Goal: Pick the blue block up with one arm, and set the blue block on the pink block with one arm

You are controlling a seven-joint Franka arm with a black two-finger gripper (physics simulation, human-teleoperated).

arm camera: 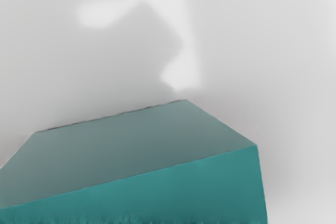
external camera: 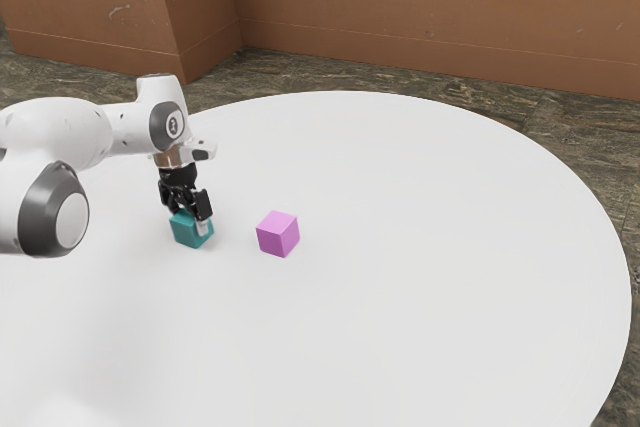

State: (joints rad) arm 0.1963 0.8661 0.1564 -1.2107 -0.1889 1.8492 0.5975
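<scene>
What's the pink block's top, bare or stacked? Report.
Bare: the pink block shows its whole top face uncovered; the teal block is apart, toward the exterior view's left.

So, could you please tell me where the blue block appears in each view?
Exterior view: blue block on the white table under the pincer, at the exterior view's left of the pink block.
Wrist view: the blue block looms just under the hand.
Shared landmark: the white table beneath it.
</scene>
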